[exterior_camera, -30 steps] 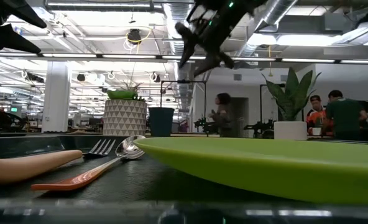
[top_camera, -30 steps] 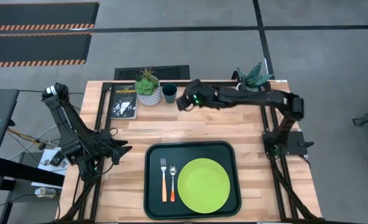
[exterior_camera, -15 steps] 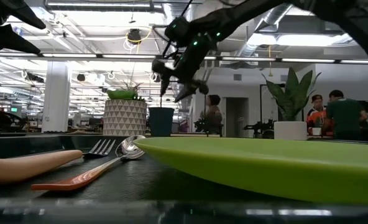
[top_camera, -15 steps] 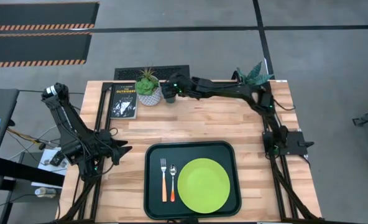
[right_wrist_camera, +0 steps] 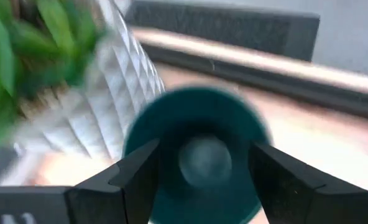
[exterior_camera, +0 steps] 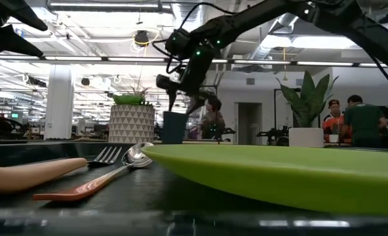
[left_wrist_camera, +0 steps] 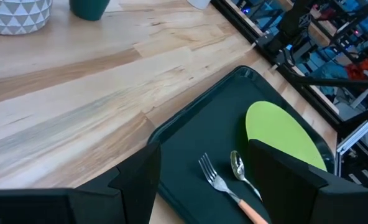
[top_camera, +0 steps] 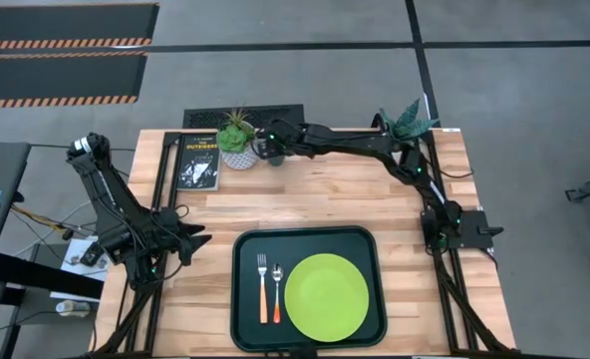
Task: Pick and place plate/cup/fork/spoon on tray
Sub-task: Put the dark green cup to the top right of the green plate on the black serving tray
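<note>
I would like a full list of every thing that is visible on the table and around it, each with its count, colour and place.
tray: one, dark green-black, near edge of the table.
plate: one, lime green, on the tray, right part.
fork: one, silver head with orange handle, on the tray, left of the spoon.
spoon: one, silver bowl with orange handle, on the tray between fork and plate.
cup: one, dark teal, far edge of the table, beside the patterned pot.
patterned pot: one, white with a green plant, far edge.
second plant: one, green, far right corner.
book: one, black, far left.
people: several, in the room behind.
left claw: open, waiting at the left, above the bare table.
right claw: open, over the cup.
</note>
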Robot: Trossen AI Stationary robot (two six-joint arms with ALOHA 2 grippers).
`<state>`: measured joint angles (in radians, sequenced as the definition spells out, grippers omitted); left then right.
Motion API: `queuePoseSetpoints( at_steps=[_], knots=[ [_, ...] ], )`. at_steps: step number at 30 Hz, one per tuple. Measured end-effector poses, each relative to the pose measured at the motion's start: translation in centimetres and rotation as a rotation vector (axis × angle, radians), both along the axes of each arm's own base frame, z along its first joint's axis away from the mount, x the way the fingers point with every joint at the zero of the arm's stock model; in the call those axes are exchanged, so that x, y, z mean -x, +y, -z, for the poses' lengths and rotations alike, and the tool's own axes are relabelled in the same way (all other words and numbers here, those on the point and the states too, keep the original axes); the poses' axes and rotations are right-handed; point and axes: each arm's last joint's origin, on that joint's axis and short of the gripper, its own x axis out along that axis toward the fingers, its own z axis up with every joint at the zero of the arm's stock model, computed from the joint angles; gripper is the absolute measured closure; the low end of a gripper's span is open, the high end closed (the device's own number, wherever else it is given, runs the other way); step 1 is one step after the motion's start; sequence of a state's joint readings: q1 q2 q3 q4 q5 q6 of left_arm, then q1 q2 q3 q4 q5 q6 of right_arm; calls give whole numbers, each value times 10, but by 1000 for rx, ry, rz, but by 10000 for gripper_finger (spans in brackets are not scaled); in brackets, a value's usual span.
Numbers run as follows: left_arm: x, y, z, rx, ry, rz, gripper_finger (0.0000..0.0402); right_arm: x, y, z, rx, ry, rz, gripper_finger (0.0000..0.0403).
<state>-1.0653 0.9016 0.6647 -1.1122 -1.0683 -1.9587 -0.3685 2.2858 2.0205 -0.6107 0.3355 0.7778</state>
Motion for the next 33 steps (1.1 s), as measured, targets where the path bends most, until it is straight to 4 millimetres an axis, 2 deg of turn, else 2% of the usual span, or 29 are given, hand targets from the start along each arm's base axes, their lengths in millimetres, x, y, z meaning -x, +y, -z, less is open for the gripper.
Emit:
queuePoseSetpoints(
  at_steps=[6,9,20,26,33],
  knots=[
    [0,0,0,-16,6,6,173,14,8,-29,28,52,-20,143],
    [0,0,0,-32,4,11,173,19,8,-23,16,117,-28,143],
    [0,0,0,-32,2,11,173,22,-3,-17,-33,118,-25,143],
    [0,1,0,-33,-3,9,173,25,-9,-16,-73,111,-43,160],
    [0,0,0,-30,0,9,173,18,-11,9,-125,139,-66,175]
  ],
)
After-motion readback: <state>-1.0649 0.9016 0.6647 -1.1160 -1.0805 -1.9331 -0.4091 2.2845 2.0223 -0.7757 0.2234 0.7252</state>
